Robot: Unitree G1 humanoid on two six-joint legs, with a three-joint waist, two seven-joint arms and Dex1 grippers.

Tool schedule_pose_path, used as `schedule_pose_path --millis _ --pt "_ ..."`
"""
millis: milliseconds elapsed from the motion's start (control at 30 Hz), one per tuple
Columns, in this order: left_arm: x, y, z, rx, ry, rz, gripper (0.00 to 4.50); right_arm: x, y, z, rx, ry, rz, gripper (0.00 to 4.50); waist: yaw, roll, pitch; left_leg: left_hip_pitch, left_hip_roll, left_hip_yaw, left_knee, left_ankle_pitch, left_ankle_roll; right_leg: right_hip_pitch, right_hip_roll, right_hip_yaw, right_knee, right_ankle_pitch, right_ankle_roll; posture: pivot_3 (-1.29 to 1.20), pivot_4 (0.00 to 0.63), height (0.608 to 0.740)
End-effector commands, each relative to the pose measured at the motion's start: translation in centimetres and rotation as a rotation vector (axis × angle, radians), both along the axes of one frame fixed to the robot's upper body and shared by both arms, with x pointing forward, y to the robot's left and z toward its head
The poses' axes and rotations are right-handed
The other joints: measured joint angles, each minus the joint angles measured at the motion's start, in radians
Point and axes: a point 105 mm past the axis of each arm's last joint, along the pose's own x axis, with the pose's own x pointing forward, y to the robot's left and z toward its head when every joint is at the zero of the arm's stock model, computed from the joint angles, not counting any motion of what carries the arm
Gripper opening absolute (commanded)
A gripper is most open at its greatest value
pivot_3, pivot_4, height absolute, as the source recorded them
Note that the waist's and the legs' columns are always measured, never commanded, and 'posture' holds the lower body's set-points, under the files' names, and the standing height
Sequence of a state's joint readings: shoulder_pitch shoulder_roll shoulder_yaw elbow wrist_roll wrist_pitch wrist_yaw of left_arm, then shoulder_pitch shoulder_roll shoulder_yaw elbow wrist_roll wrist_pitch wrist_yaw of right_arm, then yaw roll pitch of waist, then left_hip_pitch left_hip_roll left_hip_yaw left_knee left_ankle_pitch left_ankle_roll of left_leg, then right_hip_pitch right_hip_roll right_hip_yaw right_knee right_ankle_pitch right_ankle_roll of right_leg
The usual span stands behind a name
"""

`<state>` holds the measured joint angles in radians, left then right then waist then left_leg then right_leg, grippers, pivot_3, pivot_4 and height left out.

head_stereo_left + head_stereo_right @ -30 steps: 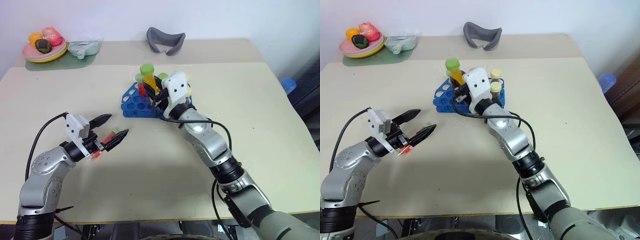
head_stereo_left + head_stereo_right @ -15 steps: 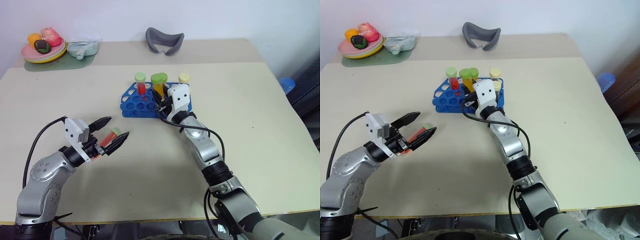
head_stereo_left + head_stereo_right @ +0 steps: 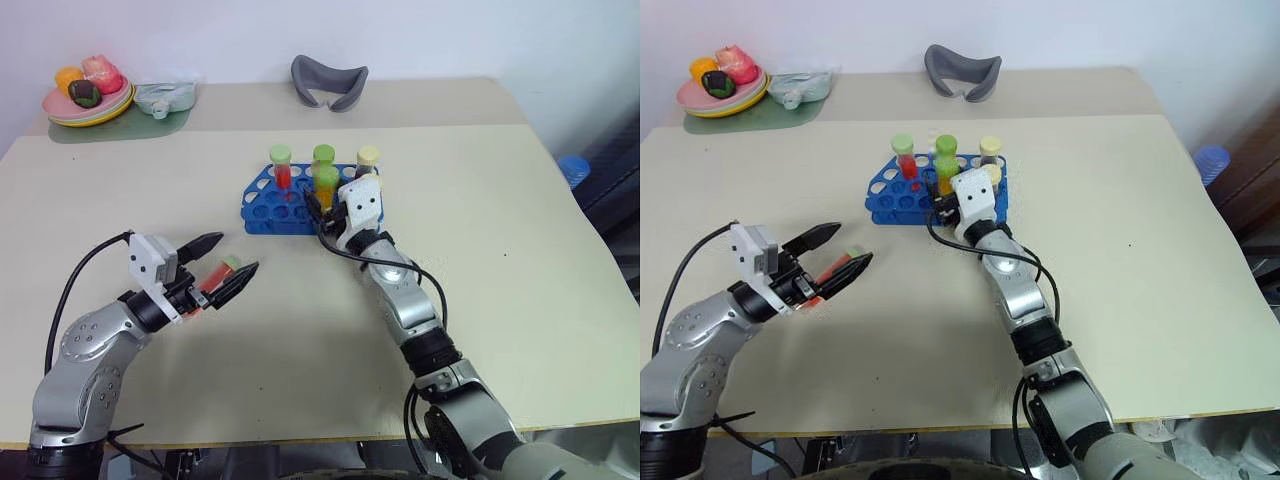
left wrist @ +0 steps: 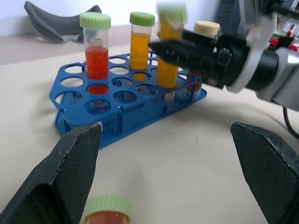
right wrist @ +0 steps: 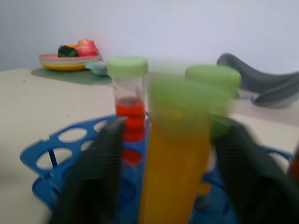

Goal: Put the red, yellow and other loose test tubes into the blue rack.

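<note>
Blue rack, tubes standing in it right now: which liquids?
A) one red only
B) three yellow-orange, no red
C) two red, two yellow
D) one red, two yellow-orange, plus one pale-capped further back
D: in the left wrist view the blue rack holds one red tube, two yellow-orange tubes, the second between the right gripper's parted fingers, and a pale-capped tube behind them.

Bright, even light falls on the pale table, with only soft, faint shadows and no harsh glare. The head views are sharp. In the right wrist view the near yellow-orange tube and the dark fingers are smeared with blur.
</note>
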<state>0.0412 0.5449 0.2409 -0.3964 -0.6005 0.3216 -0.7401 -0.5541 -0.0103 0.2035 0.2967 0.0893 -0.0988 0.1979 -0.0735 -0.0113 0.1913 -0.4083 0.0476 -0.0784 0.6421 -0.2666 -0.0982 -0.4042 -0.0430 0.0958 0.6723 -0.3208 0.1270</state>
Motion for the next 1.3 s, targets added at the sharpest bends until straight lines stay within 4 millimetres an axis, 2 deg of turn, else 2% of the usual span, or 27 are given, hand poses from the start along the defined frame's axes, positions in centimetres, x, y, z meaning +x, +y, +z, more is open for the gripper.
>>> schedule_pose_path --millis 33,133,267,333,400,600,700,800,867,1033,1167,1300 --pt "0.0 0.4 0.6 0.005 -0.027 0.013 4.5 -1.3 0.3 4.8 0.057 -0.174 0.02 4.31 0.001 0.0 0.0 0.0 0.0 0.0 0.0 0.0 0.0 0.0 0.0 0.0 0.0 0.0 0.0 0.0 0.15 0.74" --pt "0.1 1.0 0.8 0.016 -0.017 0.042 4.5 -2.3 0.4 7.3 0.075 -0.248 0.053 4.31 0.001 0.0 0.0 0.0 0.0 0.0 0.0 0.0 0.0 0.0 0.0 0.0 0.0 0.0 0.0 0.0 0.15 0.74" --pt "0.9 2.2 2.8 0.001 -0.029 0.109 4.5 -4.5 0.4 11.0 0.088 -0.338 0.14 4.31 0.003 0.0 0.0 0.0 0.0 0.0 0.0 0.0 0.0 0.0 0.0 0.0 0.001 0.0 0.0 0.0 0.15 0.74" --pt "1.4 2.6 3.2 0.04 0.007 0.144 4.5 -5.7 0.7 12.0 0.063 -0.357 0.213 4.31 0.004 0.0 0.0 0.0 0.0 -0.001 0.0 0.0 0.0 0.0 0.0 0.0 0.001 0.0 0.0 0.0 0.15 0.74" --pt "1.8 2.9 2.6 0.129 0.089 0.174 4.5 -6.8 0.8 12.0 -0.002 -0.358 0.288 4.31 0.003 0.0 0.0 0.0 0.0 -0.001 0.001 0.0 0.0 0.0 0.0 0.0 0.001 0.0 0.0 0.0 0.15 0.74" --pt "2.3 3.5 2.3 0.239 0.276 0.25 4.5 -8.4 -0.7 9.5 -0.226 -0.291 0.41 4.31 0.003 0.0 0.0 0.0 0.0 -0.001 0.001 0.0 0.0 0.001 0.0 -0.001 0.001 0.0 0.0 0.0 0.15 0.74" --pt "1.6 2.7 1.4 0.449 0.43 0.232 4.5 -9.3 -2.8 6.7 -0.378 -0.193 0.47 4.31 0.004 -0.001 0.001 0.0 0.0 -0.001 0.001 0.0 0.0 0.0 0.0 0.0 0.001 0.0 0.0 0.0 0.15 0.74" --pt "1.8 2.9 0.7 0.534 0.644 0.274 4.5 -10.6 -4.1 4.4 -0.507 -0.117 0.542 4.31 0.017 -0.002 0.001 0.0 -0.002 -0.002 0.002 0.0 0.001 0.003 -0.001 -0.002 0.0 0.0 0.001 0.0 0.15 0.74" --pt "2.2 3.1 0.4 0.592 0.711 0.303 4.5 -11.6 -4.6 3.3 -0.551 -0.068 0.591 4.31 0.008 -0.001 0.001 0.0 -0.002 -0.003 0.003 -0.001 0.001 0.005 0.0 -0.002 -0.001 0.0 0.001 0.0 0.15 0.74" --pt "2.6 1.9 -0.5 0.711 0.756 0.266 4.5 -13.2 -5.2 1.8 -0.602 0.02 0.661 4.31 0.004 -0.001 0.001 0.001 -0.001 -0.004 0.002 -0.001 0.001 0.004 0.002 -0.001 -0.001 0.0 0.0 0.0 0.15 0.74" --pt "2.9 1.7 -1.7 0.78 0.797 0.265 4.5 -13.5 -5.0 1.7 -0.598 0.027 0.659 4.31 0.006 -0.002 0.001 0.0 -0.001 -0.004 0.004 -0.001 0.001 0.005 0.001 -0.001 -0.001 0.0 0.001 0.0 0.15 0.74" --pt "3.1 1.7 -2.1 0.814 0.817 0.27 4.5 -13.8 -4.7 1.5 -0.594 0.031 0.656 4.31 0.007 -0.002 0.001 0.001 -0.001 -0.004 0.004 -0.001 0.001 0.005 0.001 -0.002 -0.001 0.0 0.0 0.0 0.15 0.74"
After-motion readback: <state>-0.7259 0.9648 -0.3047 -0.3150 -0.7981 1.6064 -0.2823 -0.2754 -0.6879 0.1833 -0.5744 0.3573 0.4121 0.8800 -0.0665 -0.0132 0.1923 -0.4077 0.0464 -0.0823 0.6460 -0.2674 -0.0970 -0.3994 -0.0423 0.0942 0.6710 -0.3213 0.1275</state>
